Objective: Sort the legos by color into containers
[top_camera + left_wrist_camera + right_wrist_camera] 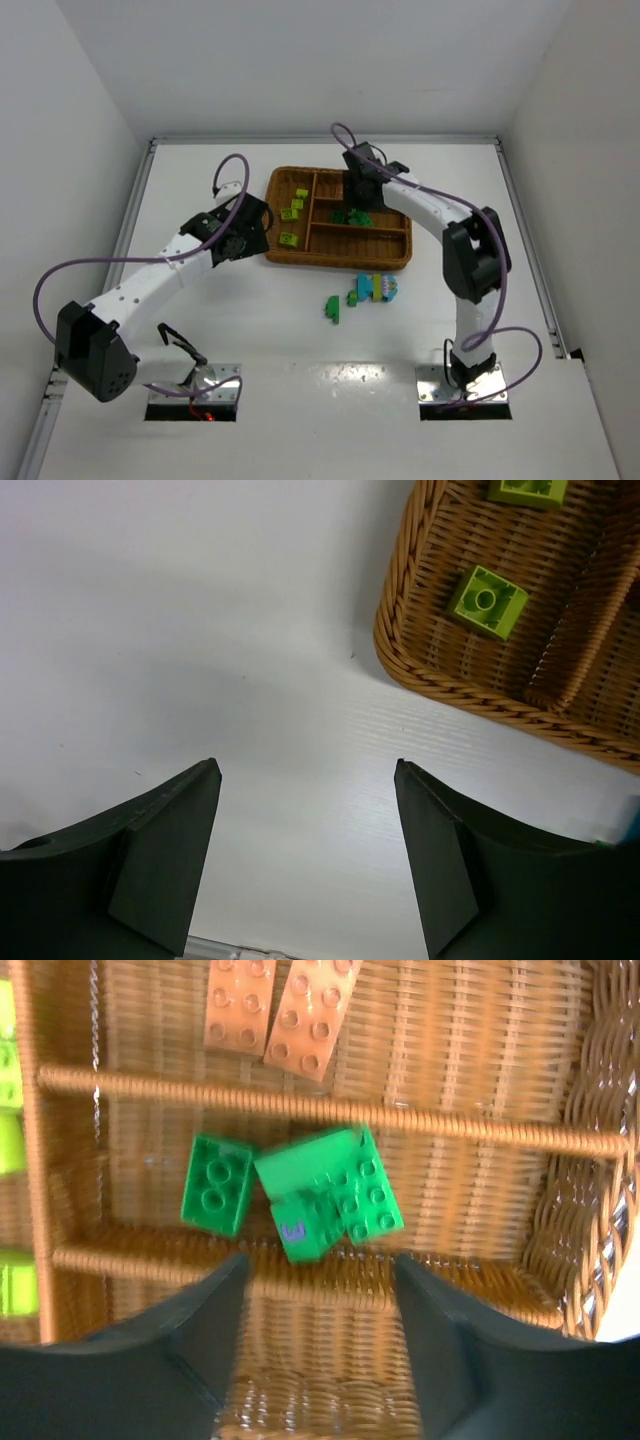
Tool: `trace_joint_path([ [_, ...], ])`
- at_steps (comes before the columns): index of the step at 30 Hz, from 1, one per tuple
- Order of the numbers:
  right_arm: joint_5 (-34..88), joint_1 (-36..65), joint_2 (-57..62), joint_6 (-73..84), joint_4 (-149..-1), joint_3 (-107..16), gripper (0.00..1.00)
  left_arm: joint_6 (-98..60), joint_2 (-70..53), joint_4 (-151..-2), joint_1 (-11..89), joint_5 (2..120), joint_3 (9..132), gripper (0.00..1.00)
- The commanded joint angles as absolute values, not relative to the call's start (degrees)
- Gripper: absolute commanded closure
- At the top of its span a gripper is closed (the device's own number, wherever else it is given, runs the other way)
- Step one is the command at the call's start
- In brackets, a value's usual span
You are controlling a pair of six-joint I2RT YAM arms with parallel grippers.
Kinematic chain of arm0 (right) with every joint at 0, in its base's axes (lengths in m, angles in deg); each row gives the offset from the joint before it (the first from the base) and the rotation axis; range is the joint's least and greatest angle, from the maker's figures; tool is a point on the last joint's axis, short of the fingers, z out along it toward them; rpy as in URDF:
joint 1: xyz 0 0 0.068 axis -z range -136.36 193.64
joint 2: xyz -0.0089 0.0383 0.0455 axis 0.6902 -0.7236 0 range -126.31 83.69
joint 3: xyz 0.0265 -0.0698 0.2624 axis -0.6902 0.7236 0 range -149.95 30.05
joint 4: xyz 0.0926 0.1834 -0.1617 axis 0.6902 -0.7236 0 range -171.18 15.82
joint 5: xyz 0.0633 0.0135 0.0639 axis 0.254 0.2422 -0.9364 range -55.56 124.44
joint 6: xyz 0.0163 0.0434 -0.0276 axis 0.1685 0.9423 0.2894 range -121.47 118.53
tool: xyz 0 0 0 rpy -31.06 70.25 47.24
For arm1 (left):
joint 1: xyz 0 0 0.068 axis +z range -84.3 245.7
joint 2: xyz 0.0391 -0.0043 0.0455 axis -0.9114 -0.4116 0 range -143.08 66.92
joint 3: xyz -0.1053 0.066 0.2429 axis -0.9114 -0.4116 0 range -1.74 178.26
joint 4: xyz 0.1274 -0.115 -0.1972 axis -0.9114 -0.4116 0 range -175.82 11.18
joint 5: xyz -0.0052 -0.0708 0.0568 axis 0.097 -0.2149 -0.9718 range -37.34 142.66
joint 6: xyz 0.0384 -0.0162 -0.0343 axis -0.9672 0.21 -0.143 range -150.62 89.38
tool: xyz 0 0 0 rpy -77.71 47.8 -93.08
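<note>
Left gripper gapes beside wicker tray corner

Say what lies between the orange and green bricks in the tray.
A wicker divider separates orange bricks from green bricks; the right wrist view shows it.

High overhead view looking down, wrist views close, sharing wicker tray

The brown woven tray holds lime bricks on the left, dark green bricks right of them, and orange bricks farther back. Loose green bricks and blue bricks lie outside, near side.
</note>
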State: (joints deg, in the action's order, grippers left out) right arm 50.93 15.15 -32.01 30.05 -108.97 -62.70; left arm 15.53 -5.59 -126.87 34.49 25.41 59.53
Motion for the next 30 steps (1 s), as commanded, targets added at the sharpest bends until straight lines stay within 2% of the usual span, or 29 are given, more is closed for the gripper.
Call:
trace_joint_path([
  [1,50.88,14.12,-19.11,31.57,-106.27,-53.33,0.45,16.57,-3.13,-127.86,34.49,22.34,61.63,0.23],
  [5,46.32,10.7,-6.36,35.87,-102.23,-36.34,0.47,17.19,-2.6,-127.86,34.49,22.34,60.58,0.23],
  [9,43.94,2.02,1.48,41.83,-101.35,-23.16,0.34,17.19,-2.6,-127.34,34.49,22.34,60.05,0.23],
  [10,42.63,0.33,2.38,43.07,-100.73,-21.99,0.29,17.19,-2.6,-127.34,34.49,22.34,60.05,0.23],
  [13,42.09,-5.91,2.48,46.5,-99.68,-20.58,0.23,17.19,-2.6,-126.81,34.49,22.34,59.52,0.23],
  [20,42.09,-10.76,-5.07,47.22,-98.35,-21.36,0.22,16.67,-2.6,-126.28,35.02,23.65,59.52,0.23],
  [22,44.1,-11.28,-6.4,47.22,-100.18,-22.16,0.23,16.67,-2.6,-126.28,35.02,23.65,59.52,0.23],
  [26,48.24,-9.98,-5.36,49.85,-101.26,-21.02,0.37,16.67,-2.6,-126.28,35.02,23.65,59.52,0.23],
  [30,49.38,-9.97,-4.73,51.17,-100.46,-19.79,0.47,16.67,-2.6,-126.28,35.02,24.27,59.52,0.23],
])
